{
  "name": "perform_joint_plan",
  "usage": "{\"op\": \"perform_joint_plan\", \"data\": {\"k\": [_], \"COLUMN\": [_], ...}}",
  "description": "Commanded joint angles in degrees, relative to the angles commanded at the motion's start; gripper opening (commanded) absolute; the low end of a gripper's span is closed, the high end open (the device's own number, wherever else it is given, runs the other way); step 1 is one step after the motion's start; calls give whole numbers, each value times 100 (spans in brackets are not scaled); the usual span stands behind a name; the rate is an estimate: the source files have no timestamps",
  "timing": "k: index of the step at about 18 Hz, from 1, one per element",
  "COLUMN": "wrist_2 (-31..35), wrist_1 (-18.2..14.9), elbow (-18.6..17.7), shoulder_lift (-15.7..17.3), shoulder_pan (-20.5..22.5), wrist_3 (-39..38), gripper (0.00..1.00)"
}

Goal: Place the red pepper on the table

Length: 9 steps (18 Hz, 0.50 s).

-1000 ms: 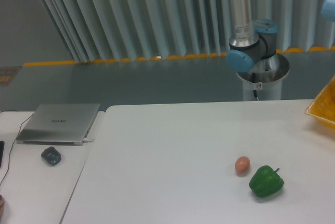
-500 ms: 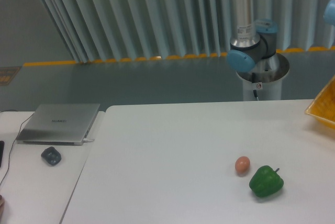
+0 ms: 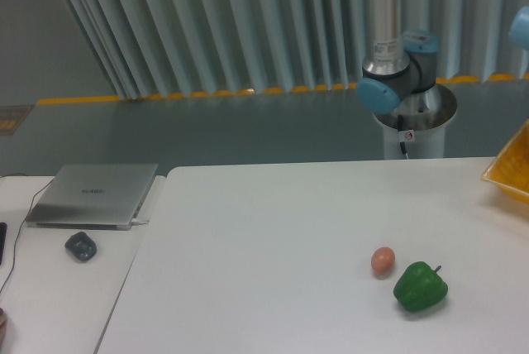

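Observation:
The red pepper is out of view. The large white table [image 3: 273,230] fills the lower middle and right of the camera view. My gripper is not in view; only the arm's base and silver column [image 3: 397,56] behind the table and a blue joint [image 3: 521,27] at the right edge show.
A green bell pepper [image 3: 420,287] and a small brownish egg-shaped thing [image 3: 382,261] lie on the table at the front right. A yellow container's corner [image 3: 511,168] shows at the right edge. A smaller white desk at left holds a grey laptop [image 3: 95,194] and a dark mouse [image 3: 81,246].
The blue joint at the right edge has shifted slightly to the right and down. Nothing on the table has moved.

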Motion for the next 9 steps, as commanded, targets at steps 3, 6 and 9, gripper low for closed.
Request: {"op": "perform_joint_plan", "data": {"k": [3, 6, 9], "wrist_2": [255, 255, 264], "wrist_1": [-9, -18, -26], "elbow": [26, 70, 123], "shoulder_lift": [-62, -62, -62], "shoulder_pan": [-115, -115, -115], "wrist_3": [0, 9, 18], "gripper": [98, 85, 70]}}
